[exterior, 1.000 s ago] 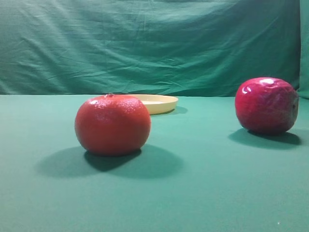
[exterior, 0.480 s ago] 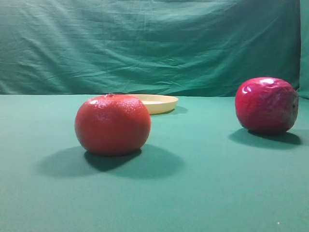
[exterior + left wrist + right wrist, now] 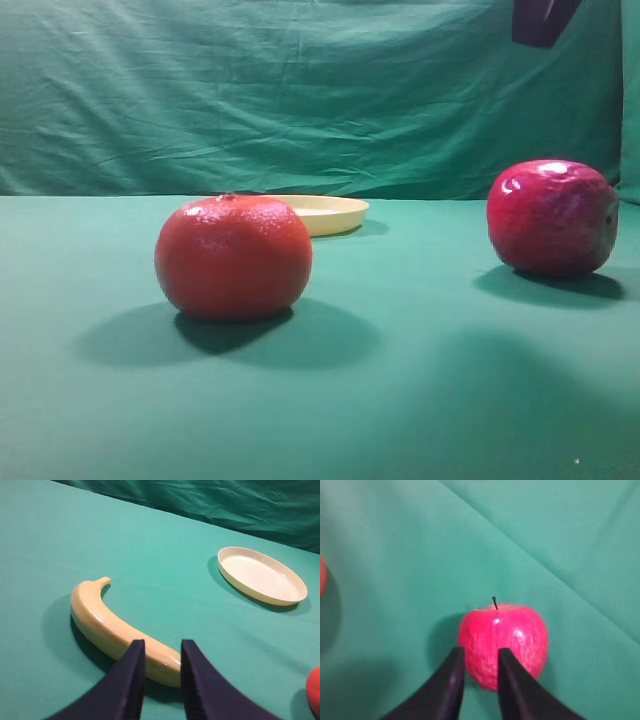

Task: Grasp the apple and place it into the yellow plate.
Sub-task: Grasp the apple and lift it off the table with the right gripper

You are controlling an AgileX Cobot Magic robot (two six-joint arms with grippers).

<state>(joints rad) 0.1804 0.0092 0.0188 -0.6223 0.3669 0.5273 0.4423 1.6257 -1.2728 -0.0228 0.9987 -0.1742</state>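
exterior high: low at table level, facing the backdrop [image 3: 300, 100], close.
left wrist: angled down, looking past its fingers [image 3: 130, 680].
right wrist: looks steeply down.
shared: yellow plate [image 3: 335, 212], apple [image 3: 502, 642].

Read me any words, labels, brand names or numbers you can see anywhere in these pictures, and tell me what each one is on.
There are none to read. The apple, the orange-red fruit, the banana, the yellow plate and the green cloth carry no print, sticker or number in any view. The dark fingers of both grippers show no markings either.
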